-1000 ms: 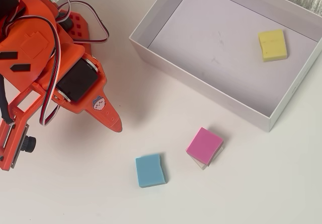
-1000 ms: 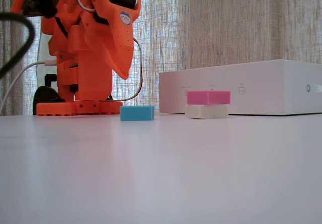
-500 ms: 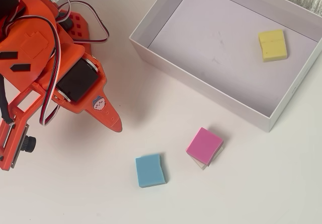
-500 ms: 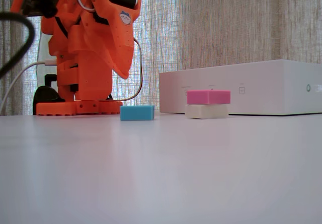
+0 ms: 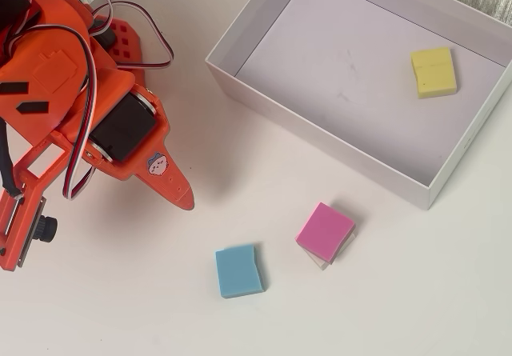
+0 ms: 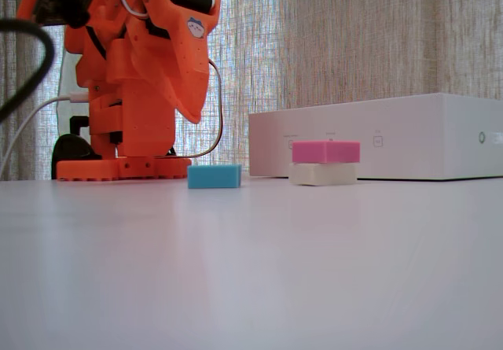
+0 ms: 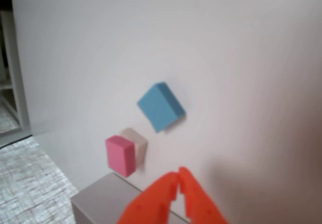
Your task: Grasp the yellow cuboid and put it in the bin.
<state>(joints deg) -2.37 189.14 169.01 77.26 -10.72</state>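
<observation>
At the far left of the overhead view my orange arm [image 5: 80,100] sits folded over its base, and my fingers [image 7: 173,179] are pressed together with nothing between them; the wrist view shows the two tips meeting above the desk [image 5: 120,308]. Just to the right lies the blue block [image 5: 238,270], flat and on its own. Next comes the pink block [image 5: 325,232], stacked a little askew on a cream block [image 6: 322,174]. Further right is the bin [image 5: 320,152], and the yellow cuboid [image 5: 434,71] lies flat on its floor near the far right wall, apart from everything else. Judging by that, the placing looks done and my step is simply to rest clear of the work. To do that well, I would hold the tips closed and raised so they cannot brush the blue block, which is the nearest thing to them. I would also leave the looped cables [image 5: 148,32] slack and avoid any swing toward the bin's near wall. The cream block is pale, so I would not mistake it for the yellow one and go after it.
</observation>
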